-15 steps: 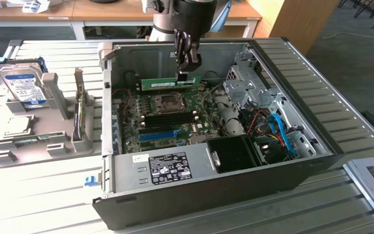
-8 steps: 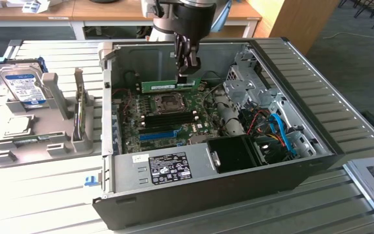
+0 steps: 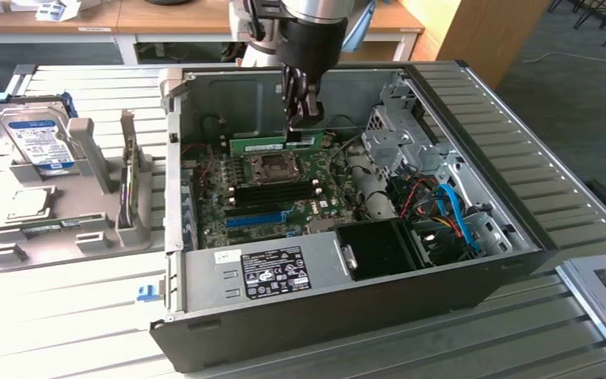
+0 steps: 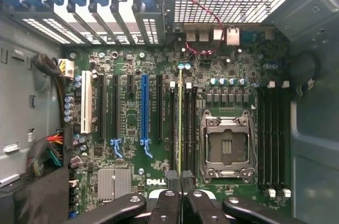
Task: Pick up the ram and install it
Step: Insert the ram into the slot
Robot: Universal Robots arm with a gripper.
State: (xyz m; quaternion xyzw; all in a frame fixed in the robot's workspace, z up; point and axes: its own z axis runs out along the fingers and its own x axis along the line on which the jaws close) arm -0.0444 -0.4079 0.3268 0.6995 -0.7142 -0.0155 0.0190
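The ram (image 3: pixel 261 144) is a long, narrow green board with a white sticker. The shut gripper (image 3: pixel 305 125) holds it partway along its length, so that it stands level on its long edge above the motherboard (image 3: pixel 282 201). In the wrist view the ram (image 4: pixel 180 123) shows edge-on as a thin line over the black memory slots (image 4: pixel 189 128), just beside the processor socket (image 4: pixel 226 147).

- ram (image 3: pixel 256 144): green board with a white sticker
- motherboard (image 4: pixel 132 128): dark green, slots mostly black, plus one bright blue slot (image 4: pixel 144 108) and one white slot (image 4: pixel 86 108)
- gripper (image 3: pixel 305 128): black all over
- case (image 3: pixel 334 324): black outside, bare grey metal inside
- cables (image 3: pixel 453 207): blue, with some red ones nearby
- hard drive (image 3: pixel 40 142): blue-and-white label
- table (image 3: pixel 72 316): pale grey, ribbed stripes
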